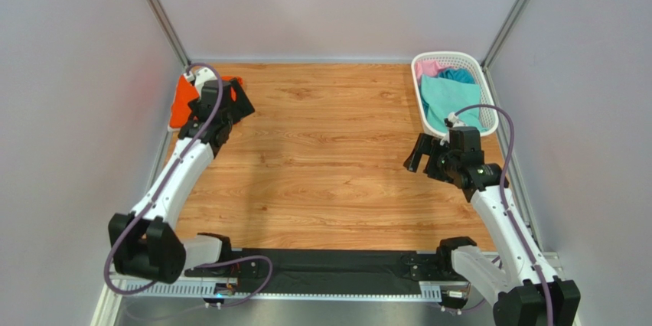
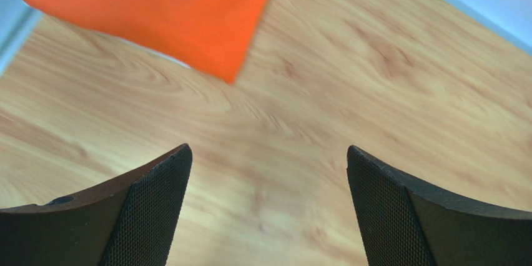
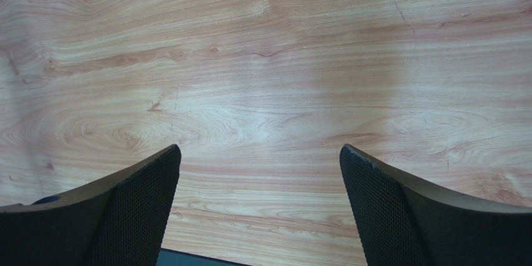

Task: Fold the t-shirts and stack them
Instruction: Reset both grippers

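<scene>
I read the left gripper (image 2: 267,152) spread, empty, beside the folded bright orange cloth t-shirt (image 2: 163,11), likely my stack base; right gripper (image 3: 260,148) spread near the white plastic lattice basket (image 1: 452,56), ready for the next pick.

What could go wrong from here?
1. The orange t-shirt lies in the table's far-left corner; the open left fingers beside it could muss its fold.
2. In the basket the teal t-shirt, pink t-shirt and blue t-shirt are bunched together; one grab may drag out several.
3. The right arm's cable loops by the basket and might snag its rim.
</scene>
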You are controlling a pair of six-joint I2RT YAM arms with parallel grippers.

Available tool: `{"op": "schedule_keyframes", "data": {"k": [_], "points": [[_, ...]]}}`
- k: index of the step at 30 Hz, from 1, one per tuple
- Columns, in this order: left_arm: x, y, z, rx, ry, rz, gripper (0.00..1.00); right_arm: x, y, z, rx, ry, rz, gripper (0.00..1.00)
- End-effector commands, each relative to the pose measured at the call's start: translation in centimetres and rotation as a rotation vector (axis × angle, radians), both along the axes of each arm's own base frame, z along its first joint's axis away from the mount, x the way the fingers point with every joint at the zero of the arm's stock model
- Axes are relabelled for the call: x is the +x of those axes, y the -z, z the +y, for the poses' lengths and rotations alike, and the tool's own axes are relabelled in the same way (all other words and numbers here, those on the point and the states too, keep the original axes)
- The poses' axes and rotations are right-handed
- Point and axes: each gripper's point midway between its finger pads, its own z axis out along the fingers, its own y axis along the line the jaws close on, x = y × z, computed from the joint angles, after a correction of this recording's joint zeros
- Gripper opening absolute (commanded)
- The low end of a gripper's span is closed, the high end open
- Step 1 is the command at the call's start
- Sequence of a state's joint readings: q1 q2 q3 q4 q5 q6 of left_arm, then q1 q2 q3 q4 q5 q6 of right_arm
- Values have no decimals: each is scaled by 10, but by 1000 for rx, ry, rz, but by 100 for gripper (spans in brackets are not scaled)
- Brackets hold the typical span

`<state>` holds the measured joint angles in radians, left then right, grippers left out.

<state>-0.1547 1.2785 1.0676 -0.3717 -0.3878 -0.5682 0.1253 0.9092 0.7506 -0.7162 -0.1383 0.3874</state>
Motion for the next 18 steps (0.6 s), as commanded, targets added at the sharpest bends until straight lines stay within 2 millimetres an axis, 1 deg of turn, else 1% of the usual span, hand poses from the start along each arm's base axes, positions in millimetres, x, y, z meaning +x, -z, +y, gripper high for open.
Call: {"op": "schedule_keyframes", "data": {"k": [1,2,3,5,6,7,8,9,11,12,15,18], "points": [[-42,4,-35,-56,100,17,100,6,-12,-3,-9,9,-66,100],[-51,4,-42,-64,124,11,100,6,-13,-4,-9,10,-72,100],[-66,5,-53,-79,170,-2,100,6,-13,-4,-6,13,-70,100],[-85,11,-64,-104,203,15,100,5,-13,-2,-2,9,-71,100],[-99,14,-71,-110,229,10,100,5,-13,-3,-2,11,-69,100],[-108,17,-74,-114,241,15,100,5,-13,-2,1,12,-70,100],[-120,28,-84,-124,269,43,100,5,-14,-4,-3,19,-72,100],[-127,26,-88,-137,287,31,100,5,-14,-5,-6,26,-76,100],[-137,33,-96,-145,324,43,100,5,-15,-7,-11,37,-84,100],[-145,38,-104,-150,347,52,100,6,-15,-9,-21,48,-89,100],[-157,47,-107,-116,354,78,100,6,-18,-12,-28,59,-105,100],[-161,52,-107,-113,359,84,100,5,-19,-15,-37,74,-121,100]]}}
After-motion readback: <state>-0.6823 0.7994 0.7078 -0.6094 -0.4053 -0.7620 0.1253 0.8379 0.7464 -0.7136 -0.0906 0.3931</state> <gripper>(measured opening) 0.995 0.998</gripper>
